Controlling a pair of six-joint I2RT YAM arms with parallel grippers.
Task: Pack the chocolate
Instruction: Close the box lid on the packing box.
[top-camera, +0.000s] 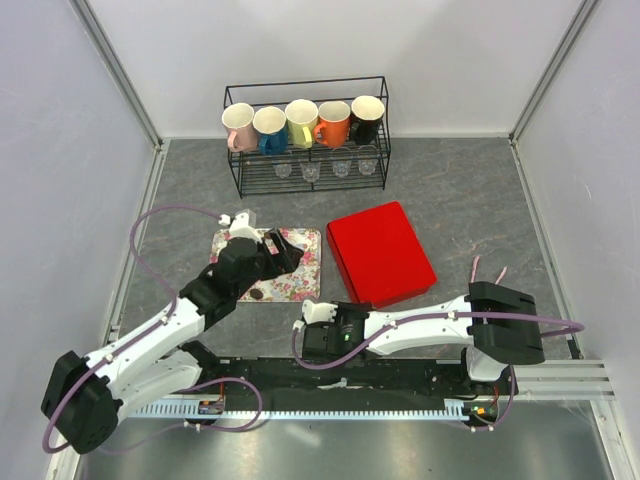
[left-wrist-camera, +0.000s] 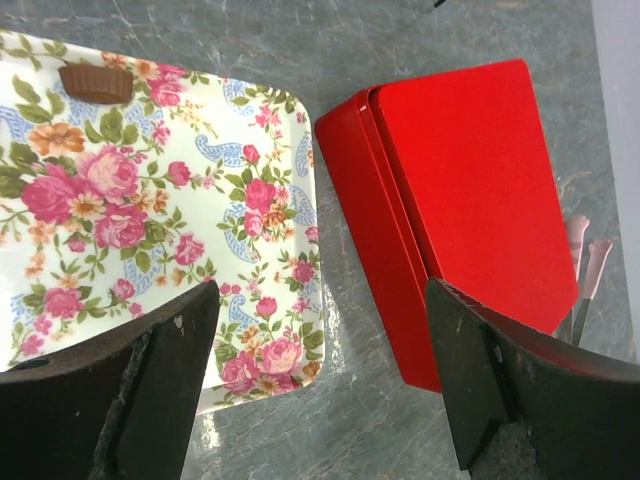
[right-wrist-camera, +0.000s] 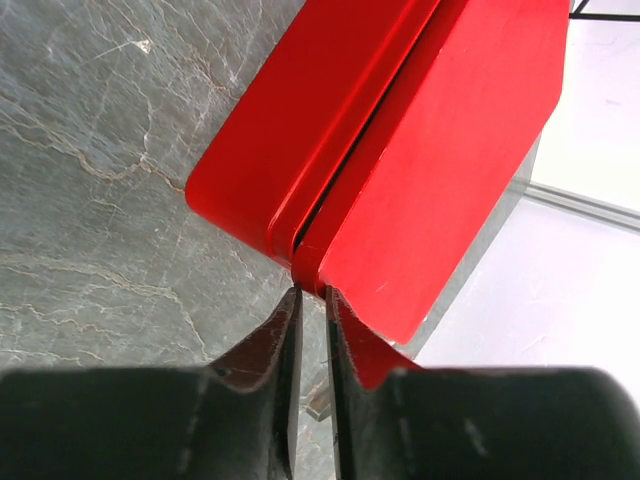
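Left claw (left-wrist-camera: 320, 300) stood wide open, empty, over glossy floral tray (left-wrist-camera: 200, 150). Right claw (right-wrist-camera: 313, 300) was almost closed at lid seam of rectangular red box (right-wrist-camera: 420, 150); grip indeterminable.

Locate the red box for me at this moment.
In the top view the red box lies right of centre, just right of the floral tray and in front of the mug rack.

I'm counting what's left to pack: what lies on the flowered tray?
One brown chocolate near the tray edge. The left claw hides part of the tray, so more could be there.
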